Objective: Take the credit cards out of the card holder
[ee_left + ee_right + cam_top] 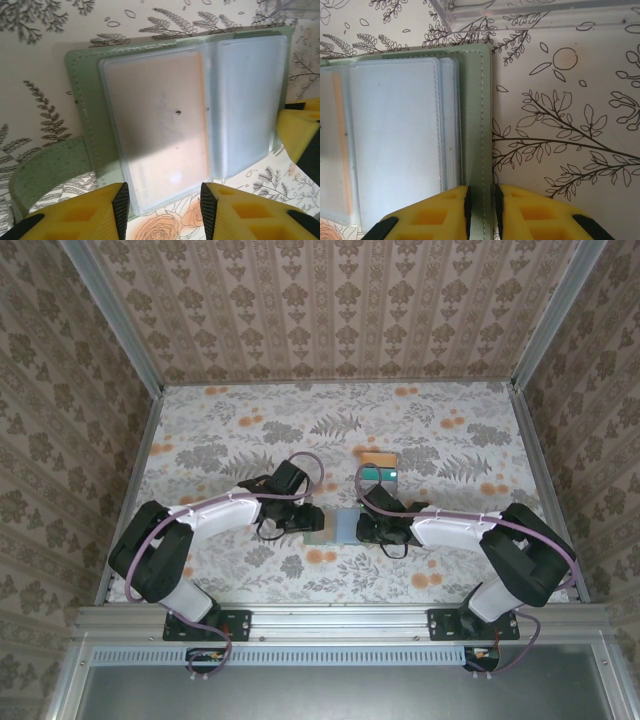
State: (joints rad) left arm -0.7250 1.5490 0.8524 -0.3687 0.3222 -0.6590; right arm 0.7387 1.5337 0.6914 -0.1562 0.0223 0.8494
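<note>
Credit card (pixel 160 130), orange, likely light, stiff and slick, tucked in clear sleeve (pixel 107 125) of card holder (pixel 82 100) lying open on table (pixel 30 75); best pinched at near edge between left gripper (pixel 163 196) jaws standing apart, right gripper (pixel 481 199) part open over green cover.

One overhead, two wrist close-ups
Top camera looks down from the near edge over the table (pixel 250 430); wrist cameras face down, close — both sharing the card holder (pixel 80 100).
</note>
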